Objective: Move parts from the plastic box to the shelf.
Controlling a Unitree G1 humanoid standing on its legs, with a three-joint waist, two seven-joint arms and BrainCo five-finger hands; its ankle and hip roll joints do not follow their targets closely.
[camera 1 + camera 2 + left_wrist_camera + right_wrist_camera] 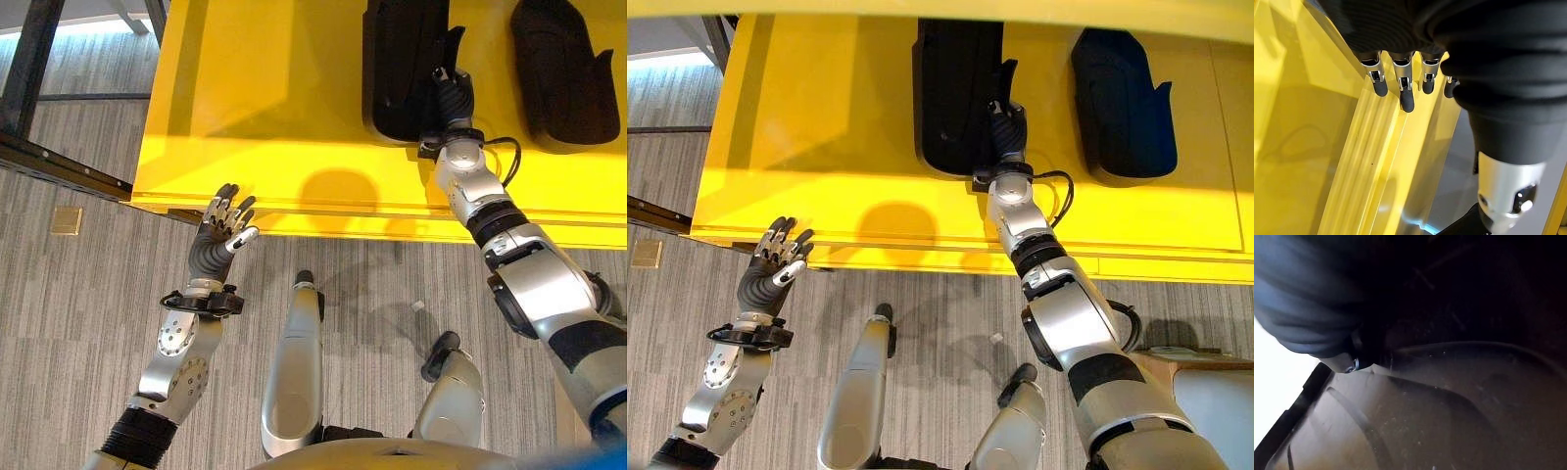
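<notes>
Left eye view, shelf: the yellow shelf spans the upper part of the view above grey carpet floor.
Left eye view, parts: two black parts lie on the shelf, well apart; the near part sits under the right hand, the far part to its right.
Left eye view, left hand: the left hand hangs at the shelf's front edge, fingers straight and spread, holding nothing.
Right eye view, right hand: the right hand is at the near part's right side; fingers nearly closed, whether gripping it cannot be told.
Left wrist view: straight fingers point along the yellow shelf edge, empty.
Right wrist view: a dark moulded surface very close; the hand's grip is not visible here.
</notes>
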